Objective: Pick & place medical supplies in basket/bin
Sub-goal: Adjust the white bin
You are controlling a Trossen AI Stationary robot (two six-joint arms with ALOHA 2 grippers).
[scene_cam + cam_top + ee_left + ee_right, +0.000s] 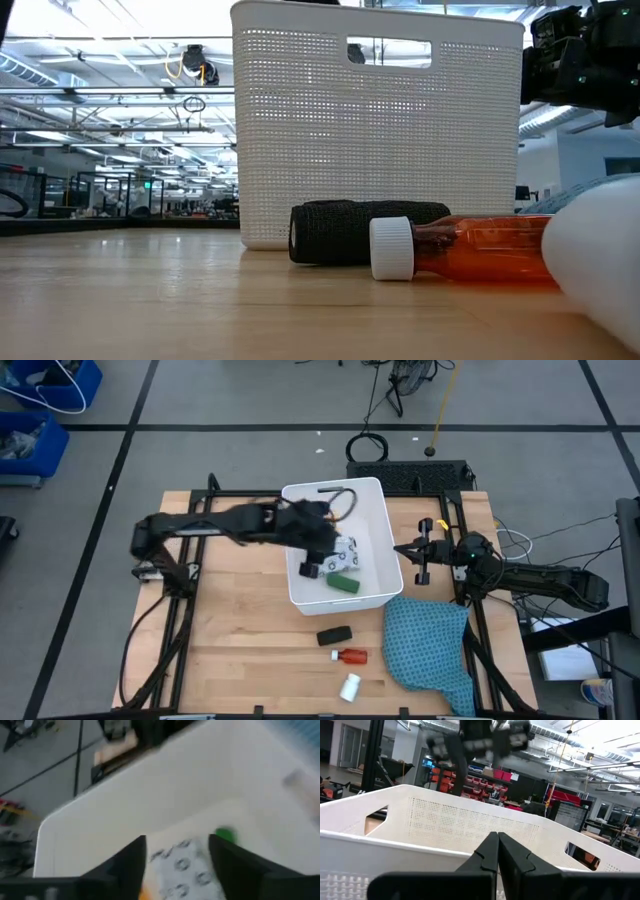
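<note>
The white tub (pixel 372 493) stands on the far middle of the table. Inside lie the white dark-dotted packet (pixel 346 554) and the green oblong (pixel 343 584). My left gripper (pixel 316 566) hangs half open above the tub; in its wrist view the packet (pixel 182 865) shows between the fingers, the green oblong (pixel 226 835) beyond, and an orange sliver (pixel 143 894) beside one finger. The black oblong (pixel 334 634), red bottle (pixel 351 656) and white bottle (pixel 350 686) lie on the table near the tub. My right gripper (pixel 420 556) waits shut, right of the tub.
A teal cloth (pixel 430 645) lies at the near right of the table. In the low view the black oblong (pixel 365 232) and the red bottle (pixel 470 250) lie in front of the tub's wall (pixel 380 120). Bare wood stretches left of the tub.
</note>
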